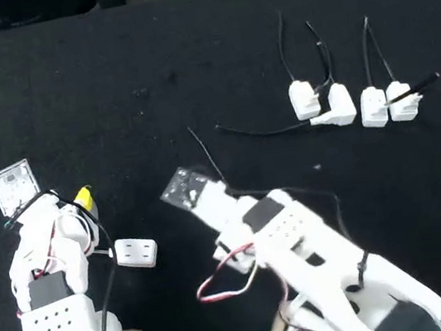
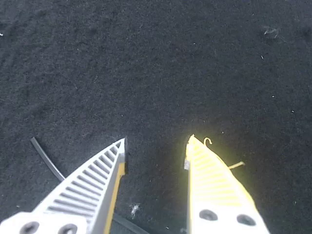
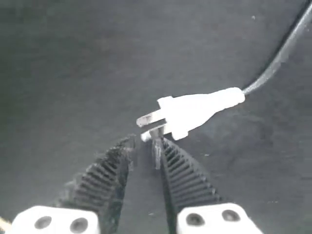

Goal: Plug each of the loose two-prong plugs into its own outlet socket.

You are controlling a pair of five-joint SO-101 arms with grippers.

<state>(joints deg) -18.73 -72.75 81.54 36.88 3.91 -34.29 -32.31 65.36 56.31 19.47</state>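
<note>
Taking the step in hand to be the pick-up of one loose plug (image 3: 195, 113), we found that plug lying flat on the black cloth (image 1: 105, 74), near the socket (image 1: 136, 252) on the side toward the right arm, its prongs (image 3: 148, 118) turned toward the right gripper (image 3: 146, 144). That gripper's fingers stood only a little apart, their tips at the prong end and clamped on nothing that we could make out. A thin pale sliver showed in the gap, and we could not tell whether it was a prong. The left gripper (image 2: 156, 141) hung with its fingers spread over bare cloth, just beside the socket on the opposite side. A row of white pieces (image 1: 373, 106) with cords lay well apart from the socket. To do this well, we judged, the fingers should widen and take the plug by its white body, not by the prongs, leaving the prongs free and pointing out of the grip. We would grip square across the body, since a skewed hold could let it twist against the stiff cable (image 3: 278, 61). The socket looked loose and light, so we expected it to slide unless the left gripper pinned it before any push.
</note>
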